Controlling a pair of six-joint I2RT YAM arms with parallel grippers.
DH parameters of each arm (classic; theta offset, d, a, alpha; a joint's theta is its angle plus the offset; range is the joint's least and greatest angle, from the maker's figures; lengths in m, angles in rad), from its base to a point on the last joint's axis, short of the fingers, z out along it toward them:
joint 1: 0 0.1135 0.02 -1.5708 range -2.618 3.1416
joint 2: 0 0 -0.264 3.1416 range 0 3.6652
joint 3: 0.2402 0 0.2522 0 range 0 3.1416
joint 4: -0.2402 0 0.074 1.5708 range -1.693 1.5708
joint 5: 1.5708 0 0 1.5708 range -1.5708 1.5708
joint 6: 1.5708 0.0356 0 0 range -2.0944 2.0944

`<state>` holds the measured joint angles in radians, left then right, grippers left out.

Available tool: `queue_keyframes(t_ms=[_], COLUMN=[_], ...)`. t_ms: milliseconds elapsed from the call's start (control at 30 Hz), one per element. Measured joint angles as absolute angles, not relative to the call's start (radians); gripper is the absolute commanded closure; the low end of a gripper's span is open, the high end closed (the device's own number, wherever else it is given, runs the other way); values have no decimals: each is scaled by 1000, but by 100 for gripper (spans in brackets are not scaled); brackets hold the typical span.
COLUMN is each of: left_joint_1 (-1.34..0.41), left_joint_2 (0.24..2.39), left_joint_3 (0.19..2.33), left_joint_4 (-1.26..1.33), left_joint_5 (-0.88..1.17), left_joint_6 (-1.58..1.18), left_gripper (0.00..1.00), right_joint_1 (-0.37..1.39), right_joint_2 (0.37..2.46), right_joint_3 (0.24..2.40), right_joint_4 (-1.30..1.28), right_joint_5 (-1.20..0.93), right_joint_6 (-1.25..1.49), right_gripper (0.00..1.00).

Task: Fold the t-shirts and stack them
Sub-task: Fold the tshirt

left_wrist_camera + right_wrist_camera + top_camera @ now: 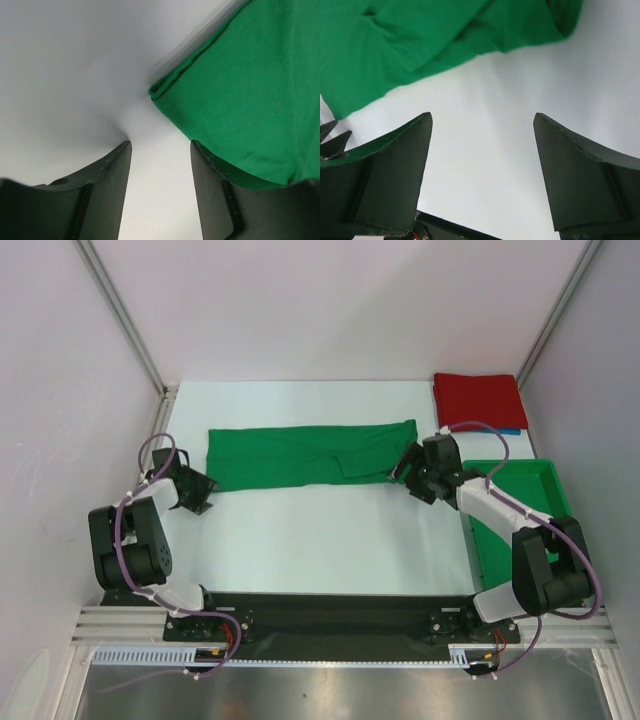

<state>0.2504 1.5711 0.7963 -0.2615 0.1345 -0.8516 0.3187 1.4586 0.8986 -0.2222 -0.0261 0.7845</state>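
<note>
Green t-shirt (310,455) lies folded into a long band across the middle of the top view, flat on the white surface (320,540). Left gripper (205,490) sits just off the band's left end, jaws moderately apart, holding nothing. Right gripper (403,468) sits at the band's right end, jaws wide, empty. Red t-shirt (478,400) lies folded at upper right, with blue fabric (508,430) showing at its lower edge. Green bin (510,510) stands at right.

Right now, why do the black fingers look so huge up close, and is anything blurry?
Left wrist view: the left fingers sit right by the lens, so they loom large; the green t-shirt has a blurry far edge. Right wrist view: the right fingers loom too. Top external view: sharp, evenly lit.
</note>
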Motion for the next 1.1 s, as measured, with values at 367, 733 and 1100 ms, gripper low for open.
queue_keyframes(t_ms=[367,733,1100], left_joint_1=[252,265,279], left_joint_2=[1635,1691,1703], left_joint_3=[859,905,920], left_joint_4=[-252,-249,-249], left_joint_5=[51,10,14], left_joint_6=[-894,-873,-847], left_gripper=[58,100,100], right_joint_1=[239,201,181], right_joint_2=[1425,1612,1689], right_joint_3=[651,670,702], right_joint_4=[6,251,314], right_joint_5=[-62,-103,-115], right_joint_6=[951,1047,1076], right_gripper=[14,22,35])
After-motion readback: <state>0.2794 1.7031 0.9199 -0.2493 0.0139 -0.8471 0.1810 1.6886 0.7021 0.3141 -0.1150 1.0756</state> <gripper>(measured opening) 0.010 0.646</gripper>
